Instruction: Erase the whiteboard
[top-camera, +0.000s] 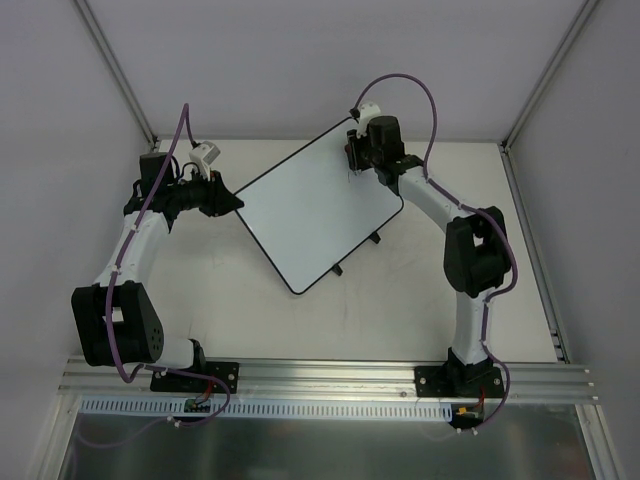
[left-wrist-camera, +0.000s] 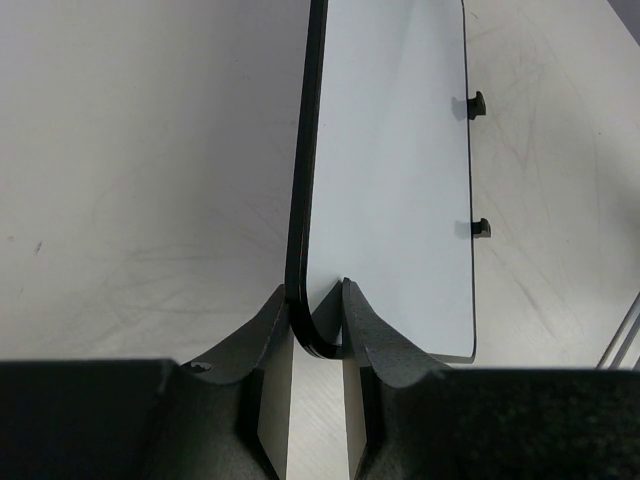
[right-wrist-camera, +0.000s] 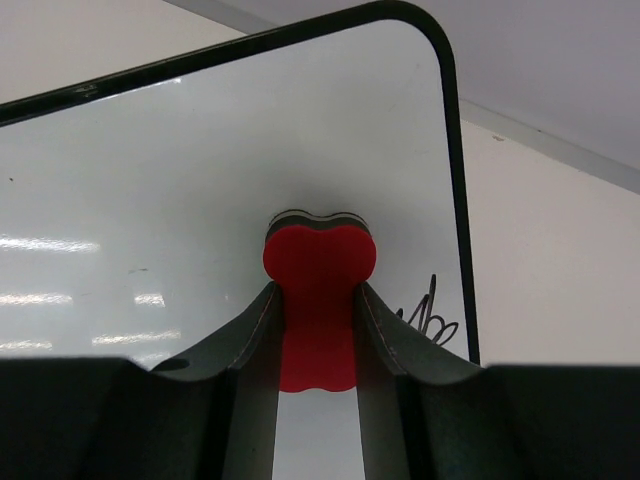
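On the white worktop (top-camera: 250, 300) one whiteboard (top-camera: 320, 205) lies turned like a diamond, one corner pointing left and another pointing to the far side. Its surface is glossy white inside a thin black rim with rounded corners. Two small black clips (left-wrist-camera: 477, 103) stick out from its near-right edge, well apart from each other.

At the board's left corner sits the left pincer (top-camera: 232, 203). The wrist view shows its two dark fingers closed on that rounded corner, one on each side of the black rim, so the board stretches away from the pincer with its left edge seen almost end-on.

At the far corner the right pincer (top-camera: 353, 155) is clamped on one red eraser (right-wrist-camera: 318, 265), bone-shaped, with a dark layer on its underside. The eraser stands out past the fingertips, and its rounded end seems to rest on the white surface, though contact cannot be told for certain. Just to the right of the eraser, close to the board's rim, is one small dark scribble (right-wrist-camera: 428, 318) of handwriting. A few tiny faint specks show elsewhere on the gloss

Two arms, two pincers, each gripping one thing
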